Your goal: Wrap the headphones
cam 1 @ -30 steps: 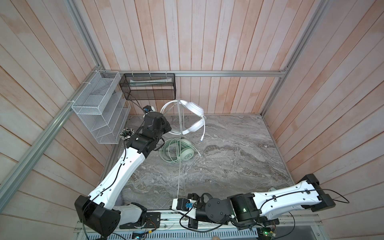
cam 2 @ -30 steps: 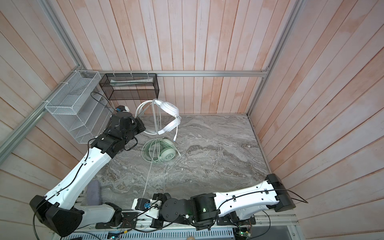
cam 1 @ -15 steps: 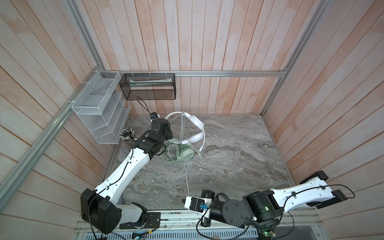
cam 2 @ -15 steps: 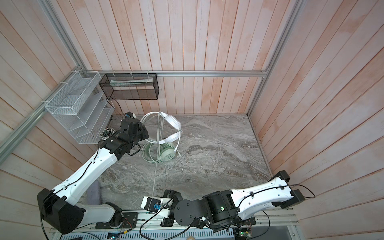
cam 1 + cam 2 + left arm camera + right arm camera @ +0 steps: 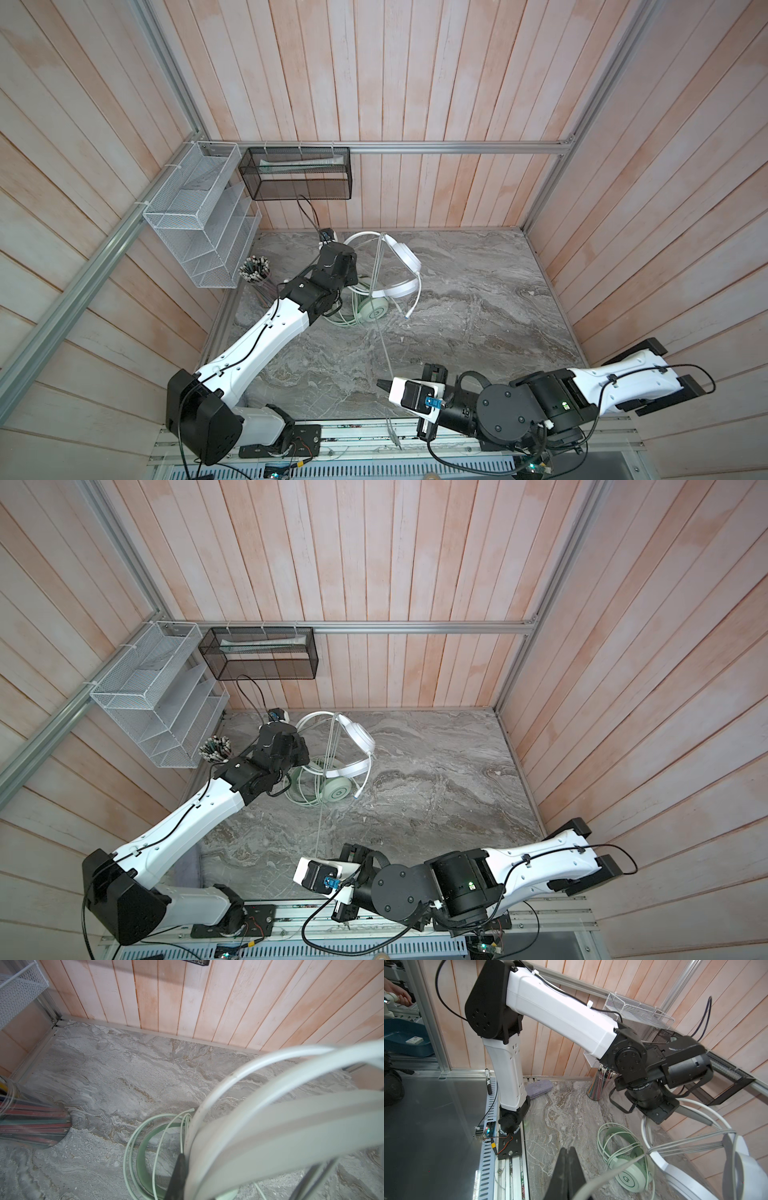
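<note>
Since the mint green headset lies on the marble table at back-left with its own cable looped round it, that one looks done. White headset hangs just above it, left gripper clamped on the headband, a few turns of white cable already across the band. Rest of that cable runs taut to the right gripper near the front edge, jaws pressed together on it, loose tail past the front rail; I'd judge several turns left.
</note>
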Controlling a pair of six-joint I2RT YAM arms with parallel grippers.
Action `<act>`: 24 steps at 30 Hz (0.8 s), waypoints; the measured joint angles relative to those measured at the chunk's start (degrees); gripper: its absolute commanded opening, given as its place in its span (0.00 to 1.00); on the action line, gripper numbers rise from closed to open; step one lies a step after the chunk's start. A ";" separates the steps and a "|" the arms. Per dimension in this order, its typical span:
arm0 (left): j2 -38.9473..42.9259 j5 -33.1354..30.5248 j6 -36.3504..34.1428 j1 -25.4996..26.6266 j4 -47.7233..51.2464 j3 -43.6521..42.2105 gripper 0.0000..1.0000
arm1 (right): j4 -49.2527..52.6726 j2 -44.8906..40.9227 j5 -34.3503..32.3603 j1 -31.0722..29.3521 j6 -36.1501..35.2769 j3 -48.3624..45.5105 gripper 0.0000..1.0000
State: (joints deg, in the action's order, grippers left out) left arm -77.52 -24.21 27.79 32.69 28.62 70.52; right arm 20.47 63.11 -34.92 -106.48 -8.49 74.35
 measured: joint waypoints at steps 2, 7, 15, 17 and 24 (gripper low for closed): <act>0.39 -1.60 -0.35 1.62 -0.04 -0.87 0.00 | 0.24 -0.02 -0.13 0.13 -1.36 0.39 0.00; 1.20 -7.69 -1.18 7.06 0.15 -3.41 0.00 | 0.31 -1.22 3.21 5.70 -3.85 1.60 0.00; 4.96 -15.52 -1.97 17.86 -1.38 -9.20 0.00 | 0.15 -2.45 11.21 20.48 -5.25 3.43 0.00; 6.56 -17.20 -2.25 20.28 -2.03 -10.88 0.00 | 0.13 -2.36 13.57 25.16 -5.25 3.43 0.00; 8.66 -21.27 -2.97 26.86 -3.63 -12.85 0.00 | -3.02 -2.21 21.22 42.05 -4.44 2.73 0.00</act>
State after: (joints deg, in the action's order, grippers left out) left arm -68.86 -45.47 24.82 59.55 24.99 57.67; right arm 17.45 60.90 -13.69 -64.42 -12.93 77.08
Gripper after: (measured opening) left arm 0.080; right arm 0.053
